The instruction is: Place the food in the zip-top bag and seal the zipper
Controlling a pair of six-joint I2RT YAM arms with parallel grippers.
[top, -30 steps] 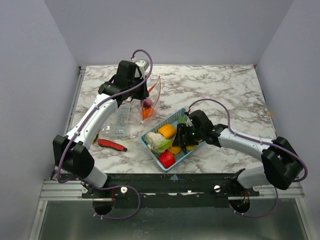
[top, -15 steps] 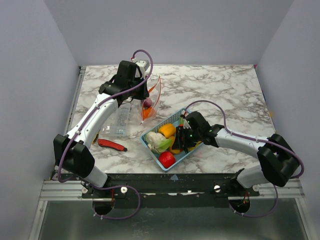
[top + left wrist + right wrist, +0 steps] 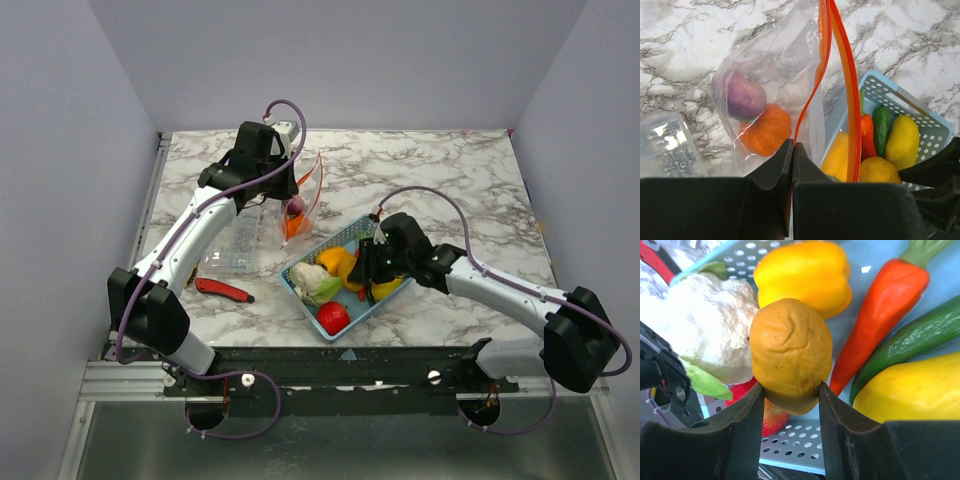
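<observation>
Left arm (image 3: 200, 232) is stretching from its near-left base out over the table, wrist raised and pointing down. Left gripper (image 3: 792, 150) is pinching fully closed, fingertips pressed together on the zipper (image 3: 825, 30) (the strip runs up from between the tips). Right arm (image 3: 500, 290) is lying low, angling leftward from its near-right base, wrist tilting down. Right gripper (image 3: 791, 395) is clamping partway closed, both fingers (image 3: 747, 420) pressing the sides of a tan-orange food piece (image 3: 790, 350).
</observation>
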